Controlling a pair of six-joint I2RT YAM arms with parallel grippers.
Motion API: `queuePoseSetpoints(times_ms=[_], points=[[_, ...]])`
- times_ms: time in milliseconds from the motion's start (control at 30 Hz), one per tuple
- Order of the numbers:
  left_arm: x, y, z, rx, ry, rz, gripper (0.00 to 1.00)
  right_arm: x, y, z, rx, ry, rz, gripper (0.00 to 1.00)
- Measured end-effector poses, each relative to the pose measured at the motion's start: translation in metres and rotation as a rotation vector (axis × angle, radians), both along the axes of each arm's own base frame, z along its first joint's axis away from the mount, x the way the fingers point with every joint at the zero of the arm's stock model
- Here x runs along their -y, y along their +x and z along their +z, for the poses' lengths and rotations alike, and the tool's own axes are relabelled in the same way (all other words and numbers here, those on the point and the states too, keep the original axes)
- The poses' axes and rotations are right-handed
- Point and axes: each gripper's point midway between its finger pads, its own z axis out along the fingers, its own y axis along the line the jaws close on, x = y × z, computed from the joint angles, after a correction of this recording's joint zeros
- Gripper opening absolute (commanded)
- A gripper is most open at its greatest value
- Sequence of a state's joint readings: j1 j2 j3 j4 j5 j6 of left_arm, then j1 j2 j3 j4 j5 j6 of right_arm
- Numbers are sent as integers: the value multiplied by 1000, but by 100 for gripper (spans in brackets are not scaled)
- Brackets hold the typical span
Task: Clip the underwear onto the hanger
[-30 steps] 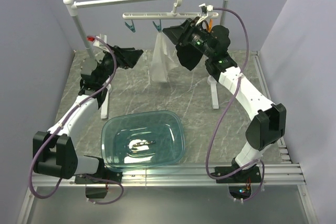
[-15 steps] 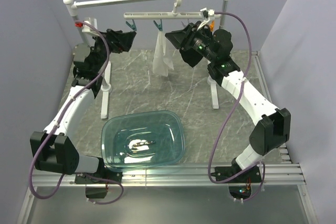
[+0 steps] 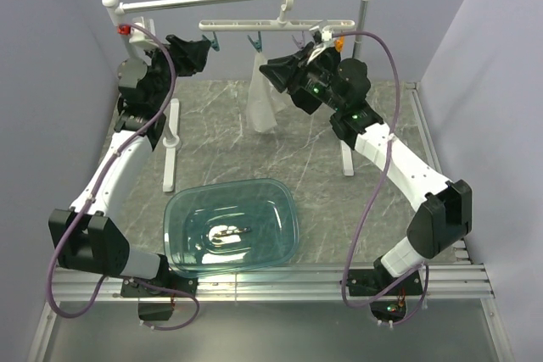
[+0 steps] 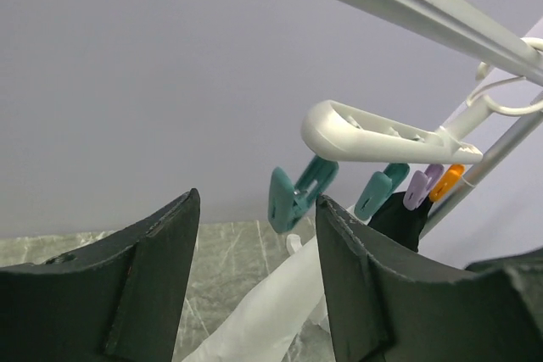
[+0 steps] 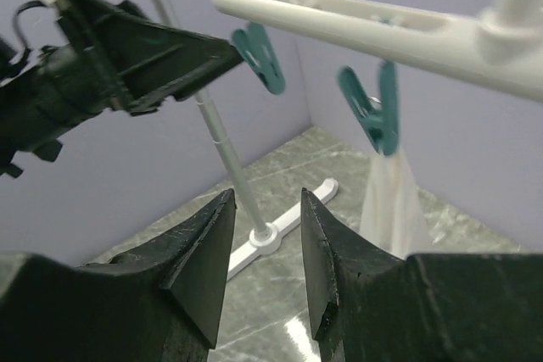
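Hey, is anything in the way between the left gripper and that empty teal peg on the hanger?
Nothing visible. The open left gripper faces the empty teal peg through clear air; the underwear hangs from the next teal peg, beyond it.

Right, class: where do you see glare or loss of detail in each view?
Top external: glare inside the teal tub. Left wrist: left claw dark, featureless; hanger crisp. Right wrist: bright sheen on the marble tabletop.
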State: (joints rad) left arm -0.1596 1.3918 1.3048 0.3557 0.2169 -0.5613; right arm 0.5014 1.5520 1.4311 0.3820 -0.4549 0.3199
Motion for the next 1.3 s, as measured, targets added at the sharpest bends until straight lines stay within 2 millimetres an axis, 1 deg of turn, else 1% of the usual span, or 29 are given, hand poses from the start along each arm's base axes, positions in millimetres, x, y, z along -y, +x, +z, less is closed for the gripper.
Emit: queuePoseSetpoints(times_ms=[133,233,267,300,333,400,433,467,533,567,600,767,900,1000,1167,1300], points=[[0,6,0,-3,-1,6,60,-10,-9,8,88,-22,21,44],[1,10,2,-4,-5,9,53,-16,-14,11,139,-40,33,43],[1,11,2,-5,-5,9,47,-17,-15,12,157,-47,36,43],[1,12,2,-7,-8,9,44,-18,-15,13,170,-49,37,43],[1,13,2,-7,-8,9,36,-20,-16,14,186,-54,40,43],[1,14,3,-10,-6,9,28,-24,-13,14,214,-63,43,43],[1,15,3,-12,-5,8,24,-26,-11,14,228,-69,46,43],[2,15,4,-12,-6,8,18,-29,-7,14,242,-73,49,43],[3,15,4,-13,-5,2,12,-36,1,12,260,-82,57,43],[3,15,4,-14,-5,-1,7,-40,6,9,262,-89,61,43],[4,14,4,-16,-5,-5,5,-43,9,8,267,-92,65,42],[8,12,5,-20,-2,-31,1,-61,25,1,292,-107,91,42],[12,10,5,-33,-14,-54,0,-75,29,4,331,-108,115,43],[13,9,6,-45,-23,-64,0,-82,26,8,368,-114,125,43],[15,7,6,-61,-39,-82,0,-90,16,21,430,-114,136,43],[17,6,5,-74,-47,-96,0,-93,17,27,447,-109,128,45]])
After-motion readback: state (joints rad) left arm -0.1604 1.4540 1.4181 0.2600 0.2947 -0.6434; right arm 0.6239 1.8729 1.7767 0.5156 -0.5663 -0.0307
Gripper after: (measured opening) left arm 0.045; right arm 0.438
